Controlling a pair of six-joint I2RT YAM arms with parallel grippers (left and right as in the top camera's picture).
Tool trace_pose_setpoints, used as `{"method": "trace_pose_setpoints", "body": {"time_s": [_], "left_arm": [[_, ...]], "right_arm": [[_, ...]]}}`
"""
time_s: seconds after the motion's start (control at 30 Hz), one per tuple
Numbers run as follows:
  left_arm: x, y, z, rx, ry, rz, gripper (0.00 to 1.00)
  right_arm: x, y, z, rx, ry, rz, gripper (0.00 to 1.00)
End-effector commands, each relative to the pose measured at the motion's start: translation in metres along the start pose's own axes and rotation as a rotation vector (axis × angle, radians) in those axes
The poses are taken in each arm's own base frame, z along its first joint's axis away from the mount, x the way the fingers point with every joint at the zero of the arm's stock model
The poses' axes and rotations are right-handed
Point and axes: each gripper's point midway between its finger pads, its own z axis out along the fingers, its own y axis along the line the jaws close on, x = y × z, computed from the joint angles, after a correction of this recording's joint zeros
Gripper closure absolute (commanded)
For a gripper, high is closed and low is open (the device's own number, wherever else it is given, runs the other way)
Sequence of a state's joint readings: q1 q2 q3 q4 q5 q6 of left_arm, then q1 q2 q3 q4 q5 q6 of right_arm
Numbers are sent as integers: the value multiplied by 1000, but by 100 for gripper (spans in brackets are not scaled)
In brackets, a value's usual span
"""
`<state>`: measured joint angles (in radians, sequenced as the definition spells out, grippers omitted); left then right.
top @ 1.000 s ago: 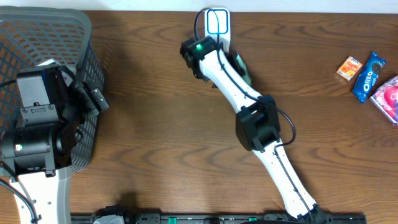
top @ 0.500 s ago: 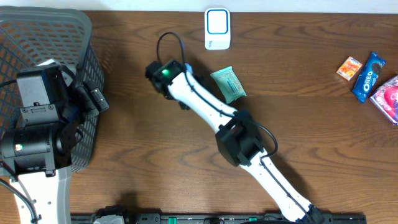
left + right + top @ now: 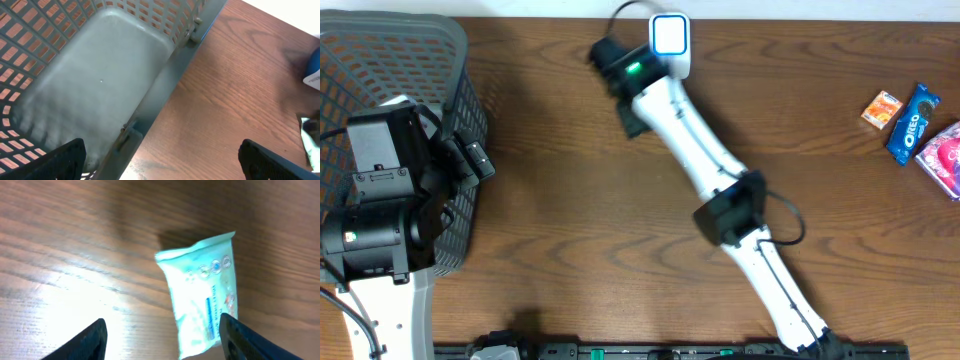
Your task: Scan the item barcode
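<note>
the pale green printed plastic packet (image 3: 200, 295) lies flat on the brown wooden counter (image 3: 75, 240), under the right pincer (image 3: 162, 322), whose fingers stand wide apart and hold nothing. seen from above, that arm reaches just beside the small white box with a blue-lit face (image 3: 669, 38). the left pincer (image 3: 162, 150) gapes fully, holding nothing, over the grey lattice plastic basket (image 3: 100, 75).

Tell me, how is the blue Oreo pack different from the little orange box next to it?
The Oreo pack is blue with white letters; the little box is orange. The Oreo pack is long and narrow; the little box is short and squarish, and smaller. Both lie on the wooden table, side by side near its right edge.
</note>
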<state>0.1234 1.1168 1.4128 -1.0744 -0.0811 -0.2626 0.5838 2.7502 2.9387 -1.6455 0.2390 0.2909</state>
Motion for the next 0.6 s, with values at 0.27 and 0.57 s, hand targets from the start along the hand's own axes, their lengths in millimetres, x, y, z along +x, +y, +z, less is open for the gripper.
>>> {"method": "trace_pose_setpoints", "body": {"time_s": [0.27, 0.57], "left_arm": [[-5, 2, -4, -7, -17, -10, 2], [-5, 2, -4, -7, -17, -10, 2]], "right_arm": [[18, -60, 28, -498, 201, 20, 44], [31, -67, 63, -720, 261, 64, 45]]}}
